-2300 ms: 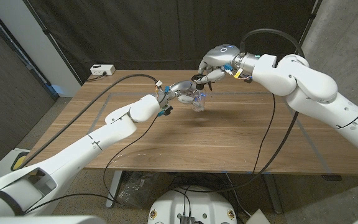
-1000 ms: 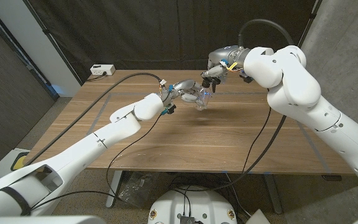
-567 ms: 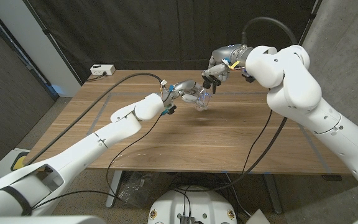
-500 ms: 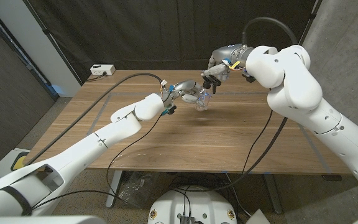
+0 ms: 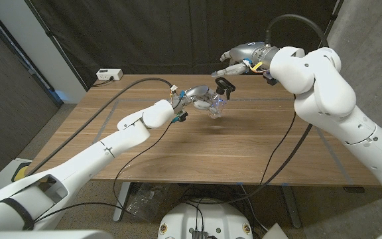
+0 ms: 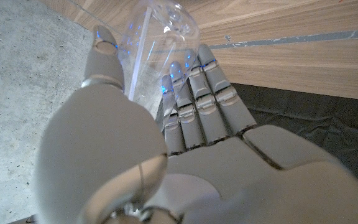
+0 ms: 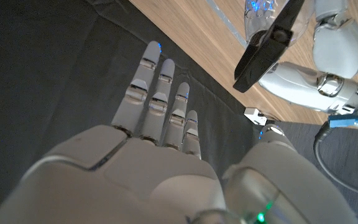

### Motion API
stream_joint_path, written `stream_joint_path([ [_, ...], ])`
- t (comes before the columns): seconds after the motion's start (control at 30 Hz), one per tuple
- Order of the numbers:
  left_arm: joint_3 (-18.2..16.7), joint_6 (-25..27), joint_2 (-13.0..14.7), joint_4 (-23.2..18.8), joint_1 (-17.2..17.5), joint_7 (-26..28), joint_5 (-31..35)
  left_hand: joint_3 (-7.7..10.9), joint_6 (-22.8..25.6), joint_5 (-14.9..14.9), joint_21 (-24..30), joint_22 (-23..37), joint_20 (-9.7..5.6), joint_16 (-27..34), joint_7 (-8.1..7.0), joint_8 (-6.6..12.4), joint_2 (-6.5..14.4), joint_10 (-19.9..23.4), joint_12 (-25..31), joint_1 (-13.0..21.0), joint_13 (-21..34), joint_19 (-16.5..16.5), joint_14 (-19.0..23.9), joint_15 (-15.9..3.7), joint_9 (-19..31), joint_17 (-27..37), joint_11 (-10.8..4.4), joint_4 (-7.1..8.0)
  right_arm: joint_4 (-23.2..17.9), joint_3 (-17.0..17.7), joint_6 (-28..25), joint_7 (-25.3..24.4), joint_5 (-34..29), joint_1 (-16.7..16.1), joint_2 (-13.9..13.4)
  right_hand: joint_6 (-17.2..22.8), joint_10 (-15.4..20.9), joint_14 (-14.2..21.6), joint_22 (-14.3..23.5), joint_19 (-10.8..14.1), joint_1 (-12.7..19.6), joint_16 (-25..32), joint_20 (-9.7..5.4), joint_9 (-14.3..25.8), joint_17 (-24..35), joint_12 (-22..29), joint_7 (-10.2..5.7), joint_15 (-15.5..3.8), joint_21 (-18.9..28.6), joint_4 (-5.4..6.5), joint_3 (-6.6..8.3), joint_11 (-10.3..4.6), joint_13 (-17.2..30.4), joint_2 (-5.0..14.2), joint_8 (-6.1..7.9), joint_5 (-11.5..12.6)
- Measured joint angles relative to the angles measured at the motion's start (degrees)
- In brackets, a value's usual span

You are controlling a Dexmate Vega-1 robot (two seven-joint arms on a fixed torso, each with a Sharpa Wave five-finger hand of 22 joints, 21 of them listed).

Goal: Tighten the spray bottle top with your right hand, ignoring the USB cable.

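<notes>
Over the wooden table [image 5: 197, 149], your left hand [image 5: 201, 99] grips the clear spray bottle [image 5: 215, 106] while your right hand [image 5: 239, 57], fingers spread and empty, hovers just above its black top [image 5: 223, 83]; regrasp and twist next.

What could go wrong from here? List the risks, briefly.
1. The right hand is open and apart from the black spray top; in reaching for it, it may bump the jutting trigger instead of gripping the collar.
2. The left hand alone holds the clear bottle; the smooth plastic may spin or slip in its grip under a twist.
</notes>
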Motion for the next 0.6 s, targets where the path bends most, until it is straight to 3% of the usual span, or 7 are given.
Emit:
stream_joint_path([
  [0.07, -0.31, 0.0, 0.11, 0.61, -0.06, 0.0, 0.0, 0.0, 0.0, 0.0, 0.0, 0.0, -0.02, 0.0, 0.0, -0.07, 0.0, 0.0, 0.11, 0.0, 0.11, -0.02, 0.0, 0.0, 0.0, 0.0, 0.0, 0.0, 0.0, 0.0, 1.24, -2.57, 2.22, 0.0, 0.0, 0.72, -0.42, -1.81, 0.0, -1.21, 1.73, 0.28, 0.19, 0.0, 0.0, 0.3, -1.5, -0.64, -0.26, -0.94, 0.94, -0.42, 0.0, 1.0, 0.11, 0.0],
  [0.1, -0.56, -2.12, 0.19, 1.34, -0.19, -0.16, -1.38, 0.0, 0.0, 0.0, 0.0, 0.0, -0.04, 0.0, 0.0, -0.09, 0.0, 0.0, 0.2, 0.0, 0.11, -0.04, 0.0, 0.0, 0.0, 0.0, 0.0, 0.0, 1.58, 3.71, 2.85, -5.14, 4.31, -2.73, -0.13, 1.08, -0.67, -2.35, -0.1, -1.48, 2.76, 0.28, 0.07, 0.0, 0.0, 0.46, -2.26, -1.17, -0.26, -1.44, 1.44, -0.72, 0.0, 1.35, 0.45, 0.0],
  [0.17, -0.95, -4.25, 0.35, 2.56, -0.54, -1.06, -3.06, 0.0, 0.0, 0.0, 0.0, 0.0, -0.22, 0.0, 0.0, -0.1, 0.0, 0.0, 0.21, 0.0, 0.2, -0.25, 0.0, 0.0, 0.0, 0.0, 0.0, 0.0, 3.59, 5.64, 5.32, -8.76, 7.15, -4.04, -0.43, 2.09, -0.67, -3.08, -0.26, -1.74, 4.84, 0.5, -0.04, 0.0, 0.0, 0.64, -3.48, -1.9, -0.26, -2.83, 2.21, -1.6, 0.0, 1.92, 0.66, 0.0],
  [0.3, -1.54, -4.25, 0.79, 4.55, -1.41, -1.06, -3.06, 0.0, 0.0, 0.0, 0.0, 0.0, -0.13, 0.0, 0.0, -0.11, 0.0, -0.01, 0.22, 0.0, 0.27, -0.34, 0.0, 0.0, 0.29, 0.0, -0.01, 0.0, 3.87, 5.83, 10.13, -15.53, 11.14, -4.14, -0.48, 3.86, -0.28, -3.98, -0.49, -0.91, 7.64, 0.71, -0.87, -0.01, 0.0, 0.9, -5.45, -2.8, 0.02, -4.69, 3.43, -2.98, 0.0, 2.48, 1.1, 0.0],
  [0.33, -1.7, -7.08, 0.94, 5.02, -1.7, -3.1, -5.29, 0.0, 0.0, 0.0, 0.0, 0.0, -0.13, 0.0, 0.0, -0.17, 0.0, -0.01, 0.22, 0.0, 0.27, -0.34, 0.0, 0.0, 0.29, 0.0, -0.01, 0.0, 7.47, 7.47, 11.46, -17.57, 11.95, -4.79, -1.14, 4.12, -0.05, -4.19, -0.53, -0.67, 7.91, 0.71, -1.1, 0.0, 0.0, 0.9, -5.69, -3.0, 0.03, -4.89, 3.63, -3.22, 0.0, 2.75, 1.1, 0.0],
  [0.43, -2.04, -7.45, 1.46, 6.19, -2.45, -3.44, -5.57, 0.0, 0.0, 0.0, 0.0, 0.0, -0.13, -0.01, 0.0, -0.21, 0.0, -0.01, 0.22, 0.0, 0.27, -0.34, 0.0, 0.0, 0.29, 0.0, -0.01, 0.0, 7.93, 7.6, 15.61, -23.57, 13.77, -4.84, -1.25, 4.81, -0.6, -5.1, -0.53, 1.09, 9.39, 0.71, -2.82, 0.0, -0.01, 0.9, -6.61, -3.72, 0.82, -5.85, 4.17, -3.93, 0.0, 3.29, 1.1, 0.0],
  [0.6, -2.4, -10.4, 2.19, 7.2, -3.35, -6.98, -7.93, 0.0, 0.0, 0.0, 0.0, 0.0, -0.13, -0.02, 0.0, -0.32, 0.0, -0.01, 0.22, 0.0, 0.45, -0.34, 0.0, 0.0, 0.29, -0.02, -0.01, 0.0, 14.25, 8.12, 22.06, -32.64, 15.28, -4.6, -2.41, 4.75, -2.52, -8.13, -0.52, 4.4, 11.36, 0.71, -5.74, -0.01, 0.27, 0.86, -7.96, -4.79, 1.45, -7.03, 5.13, -5.78, 0.0, 4.69, 1.1, 0.0],
])
